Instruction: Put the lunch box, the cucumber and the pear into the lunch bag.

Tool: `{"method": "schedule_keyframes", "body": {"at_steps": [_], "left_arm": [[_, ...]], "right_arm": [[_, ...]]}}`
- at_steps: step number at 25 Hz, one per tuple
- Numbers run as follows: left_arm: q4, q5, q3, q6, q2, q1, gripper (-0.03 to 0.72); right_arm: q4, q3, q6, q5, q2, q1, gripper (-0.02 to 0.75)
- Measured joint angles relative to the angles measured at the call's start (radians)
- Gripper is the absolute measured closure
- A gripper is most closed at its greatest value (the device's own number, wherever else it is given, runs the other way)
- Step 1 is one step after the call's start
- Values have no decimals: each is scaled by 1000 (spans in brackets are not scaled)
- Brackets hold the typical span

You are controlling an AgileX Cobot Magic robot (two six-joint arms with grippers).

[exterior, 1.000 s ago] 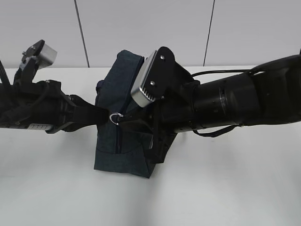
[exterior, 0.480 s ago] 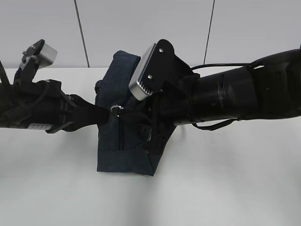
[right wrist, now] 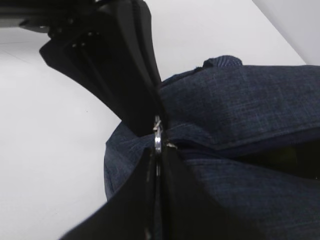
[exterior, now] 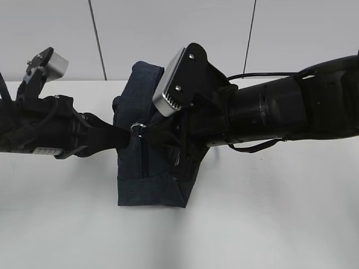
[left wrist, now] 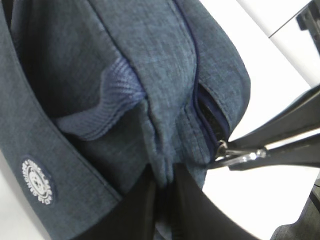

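This looks like a robot test room or lab, not a home; the tabletop [exterior: 269, 213] is plain and white, with only one thing standing on it, a dark blue lunch bag [exterior: 148, 168]; behind it the wall [exterior: 168, 33] is made of flat pale grey panels with thin dark lines between them; two big black robot arms reach in from the left and the right, and each has a small silver camera box [exterior: 168, 84] fixed near its wrist; a black cable [exterior: 263, 75] runs along the right arm; the light is even and bright, with soft shadows on the white top.
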Motion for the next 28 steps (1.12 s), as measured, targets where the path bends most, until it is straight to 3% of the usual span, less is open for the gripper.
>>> {"method": "schedule_keyframes", "body": {"at_steps": [5, 13, 16, 21, 28], "left_arm": [[0, 0, 0, 0, 0, 0, 648], [16, 4, 0, 0, 0, 0, 411], [16, 14, 0, 0, 0, 0, 379], [21, 14, 0, 0, 0, 0, 391], [22, 6, 0, 0, 0, 0, 559]], "right_arm": [[0, -2, 0, 0, -2, 0, 738], [11, -11, 0, -4, -8, 0, 738], [11, -11, 0, -4, -8, 0, 738], [11, -11, 0, 2, -10, 0, 738], [10, -11, 0, 2, -36, 0, 738]]}}
